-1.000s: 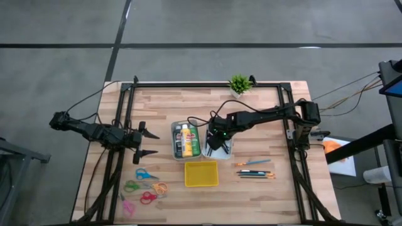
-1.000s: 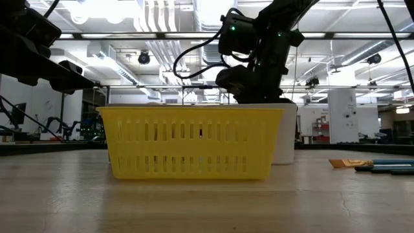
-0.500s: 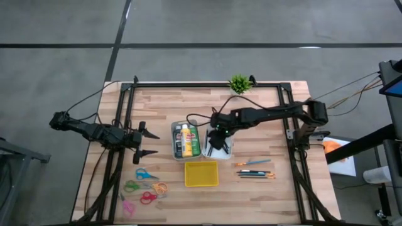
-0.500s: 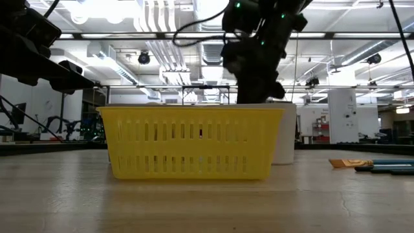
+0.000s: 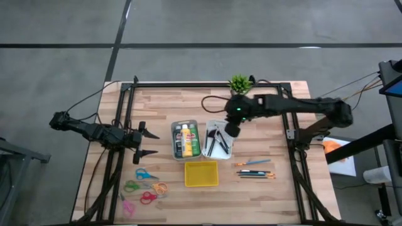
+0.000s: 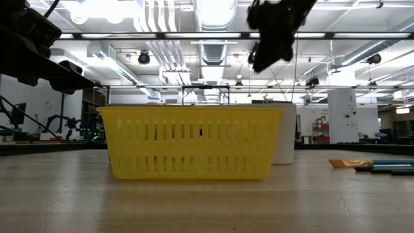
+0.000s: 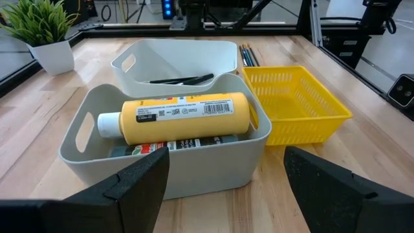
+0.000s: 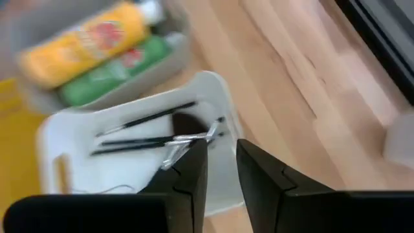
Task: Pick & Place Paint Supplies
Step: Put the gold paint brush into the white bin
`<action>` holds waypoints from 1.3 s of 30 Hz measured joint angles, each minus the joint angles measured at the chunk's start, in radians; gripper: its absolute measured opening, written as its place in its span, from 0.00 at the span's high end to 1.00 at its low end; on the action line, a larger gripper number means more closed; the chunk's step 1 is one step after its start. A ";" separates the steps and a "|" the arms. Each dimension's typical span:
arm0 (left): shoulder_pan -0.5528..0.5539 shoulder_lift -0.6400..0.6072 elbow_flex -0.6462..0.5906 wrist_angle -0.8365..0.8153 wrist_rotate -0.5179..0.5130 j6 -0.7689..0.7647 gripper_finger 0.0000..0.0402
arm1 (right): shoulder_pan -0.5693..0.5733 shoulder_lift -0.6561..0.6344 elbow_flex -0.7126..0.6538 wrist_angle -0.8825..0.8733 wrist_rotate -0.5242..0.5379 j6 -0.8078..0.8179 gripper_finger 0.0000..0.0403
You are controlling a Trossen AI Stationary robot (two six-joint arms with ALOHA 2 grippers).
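Above the white bin (image 5: 218,139) holding the brushes (image 8: 145,133), the right hand (image 5: 231,130) hovers, fingers narrowly parted and seemingly empty, while more pencils (image 5: 255,171) wait on the worktop (image 5: 264,119) nearer right.

A yellow plastic paint bottle with a white cap (image 7: 174,117) lies on its side in the grey plastic tub (image 7: 77,139), on top of the others. Beside it lies a green paint bottle (image 8: 113,79), and a dark bottle with a pale cap (image 5: 179,139) rests along the tub's left edge. Thin dark-handled brushes (image 8: 139,133) lie flat in the neighbouring white bin (image 8: 213,87). Slim coloured pencils (image 5: 255,169) lie in a loose row on the wooden tabletop (image 5: 157,103), well apart from the bins.
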 joint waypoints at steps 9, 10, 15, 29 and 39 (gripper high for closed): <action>0.000 0.000 0.000 0.000 0.000 0.000 0.24 | 0.100 -0.280 -0.165 -0.072 -0.033 -0.238 0.80; 0.000 0.000 0.000 0.000 0.000 0.000 0.24 | 0.114 -0.313 -0.195 -0.071 -0.033 -0.227 0.80; 0.000 0.000 0.000 0.000 0.000 0.000 0.24 | 0.201 -0.439 -0.339 -0.071 -0.032 -0.128 0.80; 0.000 0.000 0.000 0.000 0.000 0.000 0.24 | 0.531 -0.495 -0.595 -0.026 -0.023 0.195 0.80; 0.000 0.000 0.000 0.000 0.000 0.000 0.24 | 0.590 -0.368 -0.658 0.079 -0.026 0.211 0.80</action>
